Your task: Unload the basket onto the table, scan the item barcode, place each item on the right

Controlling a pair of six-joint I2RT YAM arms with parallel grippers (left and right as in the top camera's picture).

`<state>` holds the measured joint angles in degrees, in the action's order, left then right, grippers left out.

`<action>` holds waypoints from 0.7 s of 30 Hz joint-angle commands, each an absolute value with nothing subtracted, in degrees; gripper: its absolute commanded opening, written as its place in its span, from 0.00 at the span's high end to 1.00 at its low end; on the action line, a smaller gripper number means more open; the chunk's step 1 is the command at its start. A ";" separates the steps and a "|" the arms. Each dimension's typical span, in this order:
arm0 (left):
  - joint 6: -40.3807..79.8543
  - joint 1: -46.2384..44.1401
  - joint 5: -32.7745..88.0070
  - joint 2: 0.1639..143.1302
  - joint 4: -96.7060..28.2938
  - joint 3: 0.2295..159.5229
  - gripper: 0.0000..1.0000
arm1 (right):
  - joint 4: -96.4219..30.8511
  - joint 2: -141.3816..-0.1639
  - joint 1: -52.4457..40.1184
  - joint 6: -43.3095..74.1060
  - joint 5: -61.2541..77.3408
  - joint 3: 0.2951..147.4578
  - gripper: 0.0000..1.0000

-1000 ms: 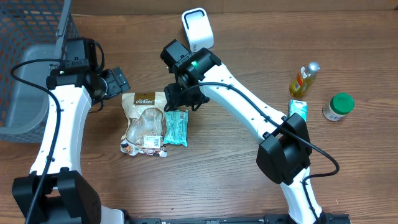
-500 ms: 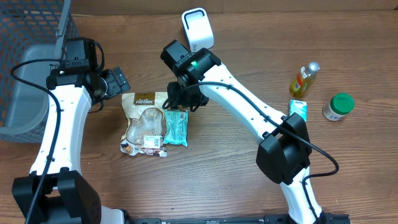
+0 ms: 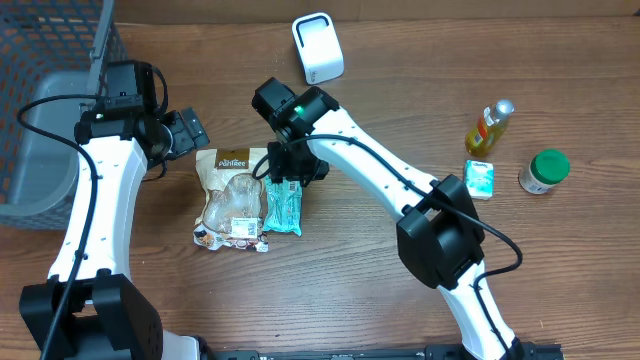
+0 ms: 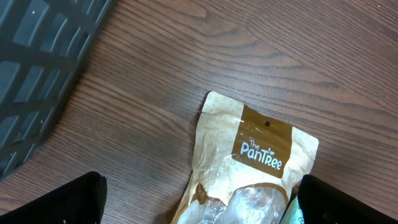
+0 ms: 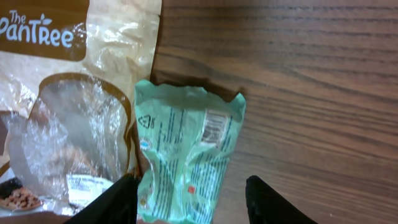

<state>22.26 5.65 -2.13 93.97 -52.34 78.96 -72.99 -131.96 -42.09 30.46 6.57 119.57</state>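
- I see the teal crinkled plastic snack packet [image 5: 186, 168] lying flat on the wooden table [image 3: 560, 280], printed side up, with a small white printed patch near its upper end.
- My right gripper [image 5: 193, 199] hangs directly over the packet. Its fingers [image 5: 118, 198] are partly spread, one on each side of the packet, and I see no clamp on it.
- A tan and brown "The PanTree" pouch with a clear window [image 3: 232, 195] lies touching the packet's left edge.
- My left gripper [image 3: 190, 133] sits up and left of the packet, above the pouch's top corner, fingers spread wide and holding nothing.
- The white rounded scanner block [image 3: 318, 48] stands well beyond the packet's top end.
- A grey plastic bin [image 3: 40, 150] is far left of the packet.
- Well to the packet's right are an amber bottle [image 3: 488, 128], a small teal carton [image 3: 479, 178] and a green-lidded jar [image 3: 545, 170].
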 commanded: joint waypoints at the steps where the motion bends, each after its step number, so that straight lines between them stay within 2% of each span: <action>1: 21.82 5.50 -1.87 93.36 -52.25 79.66 0.00 | -72.27 -132.94 -42.37 31.55 5.34 119.94 0.48; 11: 21.82 5.50 -1.87 93.36 -52.25 79.66 0.01 | -72.07 -133.01 -42.37 31.75 3.03 119.72 0.52; 21: 21.82 5.50 -1.87 93.36 -52.25 79.66 0.00 | -66.19 -133.01 -42.37 34.20 3.05 112.14 0.47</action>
